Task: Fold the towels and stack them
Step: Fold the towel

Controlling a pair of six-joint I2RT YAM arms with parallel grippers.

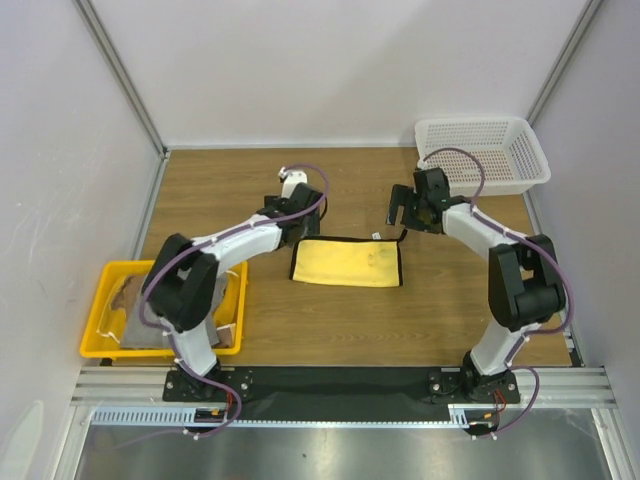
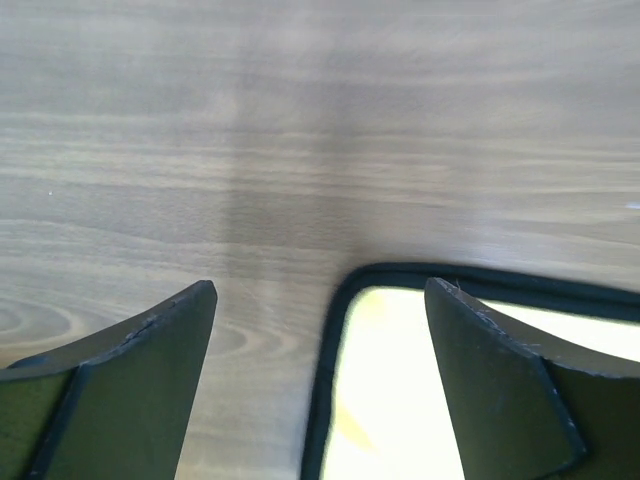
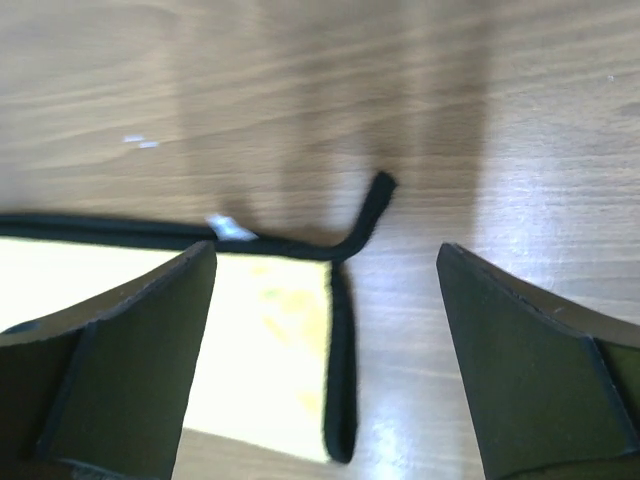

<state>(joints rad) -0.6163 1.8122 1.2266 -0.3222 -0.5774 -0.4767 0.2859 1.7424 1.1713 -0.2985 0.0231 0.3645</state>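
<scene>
Looking from above, we see the left hand [image 1: 292, 225] and right hand [image 1: 403, 218] both spread, holding nothing. The folded yellow towel [image 1: 347, 262] lies flat on the table [image 1: 450, 310] between them, and more cloth sits in the yellow tray [image 1: 92, 345] well behind the left hand. In the left wrist view, the towel's corner lies between the fingers. In the right wrist view, the hang loop [image 3: 368, 215] lies between the fingers. We judge a low sweep could snag it and drag the fold open.
</scene>
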